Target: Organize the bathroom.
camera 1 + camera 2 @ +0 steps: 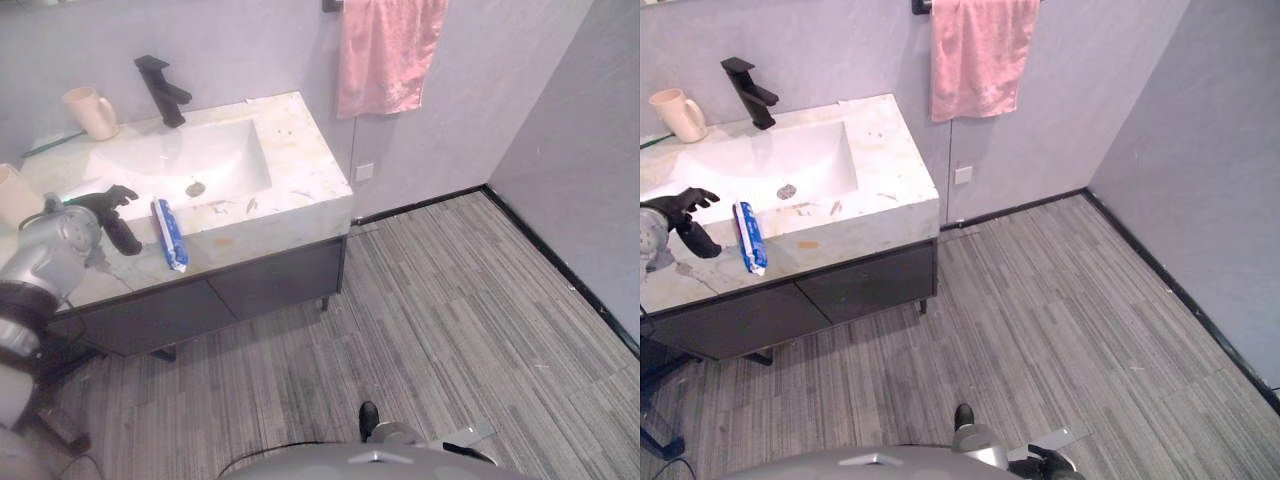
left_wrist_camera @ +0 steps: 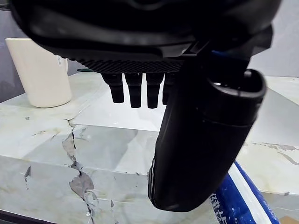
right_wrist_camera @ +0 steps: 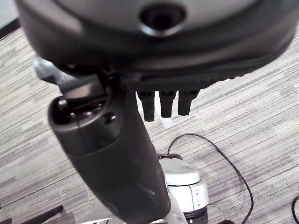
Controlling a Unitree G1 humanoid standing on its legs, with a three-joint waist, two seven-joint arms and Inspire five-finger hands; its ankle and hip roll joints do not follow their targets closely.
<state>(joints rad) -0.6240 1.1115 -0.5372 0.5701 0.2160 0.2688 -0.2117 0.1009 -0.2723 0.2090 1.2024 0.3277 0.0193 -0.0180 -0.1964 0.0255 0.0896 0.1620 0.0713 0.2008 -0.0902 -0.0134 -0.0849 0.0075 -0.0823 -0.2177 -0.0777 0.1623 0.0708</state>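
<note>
marble counter (image 1: 300,180) holds a blue tube (image 1: 169,234), half cut off beside the empty, open-fingered left hand (image 1: 108,214).

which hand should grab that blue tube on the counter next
Probably the left hand: it hangs open over the counter right beside the blue tube. The right hand is open too, but down over the floor, away from the counter.
</note>
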